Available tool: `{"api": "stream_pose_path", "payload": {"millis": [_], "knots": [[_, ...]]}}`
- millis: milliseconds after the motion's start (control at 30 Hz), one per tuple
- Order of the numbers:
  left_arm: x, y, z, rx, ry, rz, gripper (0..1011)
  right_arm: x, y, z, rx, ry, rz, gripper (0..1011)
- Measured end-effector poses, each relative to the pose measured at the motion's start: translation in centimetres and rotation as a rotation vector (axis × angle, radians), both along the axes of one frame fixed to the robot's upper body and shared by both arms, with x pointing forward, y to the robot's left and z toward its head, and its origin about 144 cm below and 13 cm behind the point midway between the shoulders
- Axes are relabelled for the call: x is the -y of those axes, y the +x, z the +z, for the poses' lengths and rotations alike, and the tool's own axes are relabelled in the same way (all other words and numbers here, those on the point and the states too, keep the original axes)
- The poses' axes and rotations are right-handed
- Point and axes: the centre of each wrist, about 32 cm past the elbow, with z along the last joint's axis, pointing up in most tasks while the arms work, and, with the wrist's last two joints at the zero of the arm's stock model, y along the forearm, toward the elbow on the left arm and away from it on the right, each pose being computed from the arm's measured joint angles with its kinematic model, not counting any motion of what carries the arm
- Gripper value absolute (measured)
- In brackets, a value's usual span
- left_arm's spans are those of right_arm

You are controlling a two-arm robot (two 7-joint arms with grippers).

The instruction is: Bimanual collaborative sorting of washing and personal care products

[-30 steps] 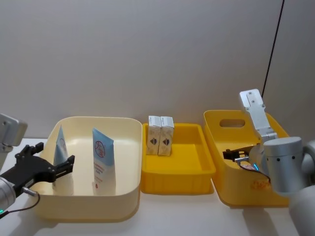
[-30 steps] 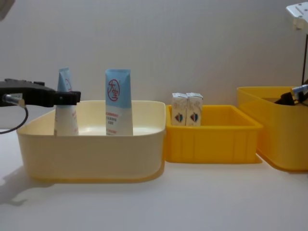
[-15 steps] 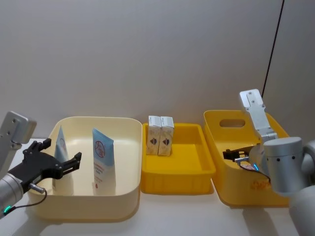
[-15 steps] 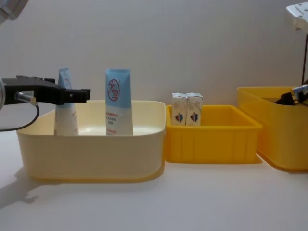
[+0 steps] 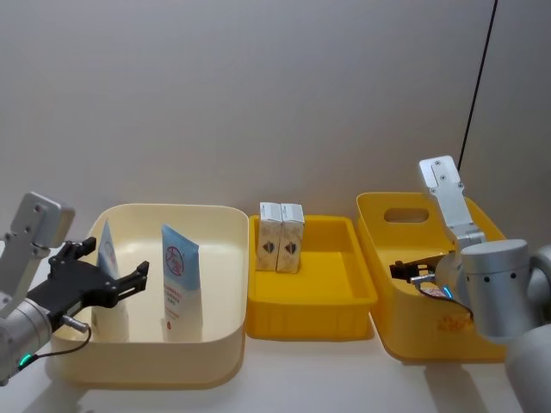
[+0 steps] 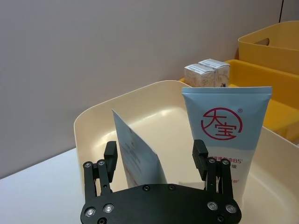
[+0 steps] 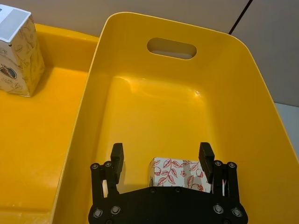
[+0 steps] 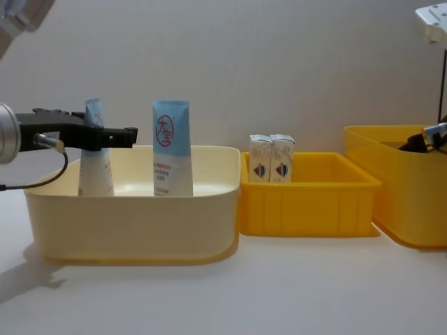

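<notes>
Left claw (image 6: 155, 150), released, straddles the nearer light-blue-and-white squeeze tube (image 6: 135, 151) standing in the cream plastic bin (image 6: 140, 91). Judged risk: off-centre closure topples it against the neighbouring tube (image 6: 224, 126). Right claw (image 7: 161, 151), released, hangs over the red-printed white carton (image 7: 175, 170) in the yellow plastic bin (image 7: 140, 70).

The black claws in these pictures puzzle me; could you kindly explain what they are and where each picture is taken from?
They are the grippers of a two-armed robot. One picture looks down from its head, one looks across the table from its chest, and two come from cameras on its wrists. On the table stand a cream bin holding two tubes, a yellow tray with two small cartons, and a yellow bin with a red-patterned carton. The left gripper is open around the left tube; the right gripper is open at the red-patterned carton. Nothing is held.
</notes>
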Motion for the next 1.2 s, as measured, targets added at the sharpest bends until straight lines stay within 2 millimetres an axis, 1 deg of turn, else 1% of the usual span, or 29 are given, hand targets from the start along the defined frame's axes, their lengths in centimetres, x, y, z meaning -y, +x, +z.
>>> {"api": "stream_pose_path", "payload": {"millis": [500,867,1200], "knots": [[0.5,0.7,-0.5,-0.032,0.008,-0.005,1003,0.0,0.0,0.0,0.000,0.000,0.000,1001],[0.6,0.3,-1.0,-0.036,0.053,0.082,1003,0.0,0.0,0.0,0.000,0.000,0.000,1001],[0.6,0.0,-1.2,-0.035,0.081,0.127,1003,0.0,0.0,0.0,0.000,0.000,0.000,1001]]}}
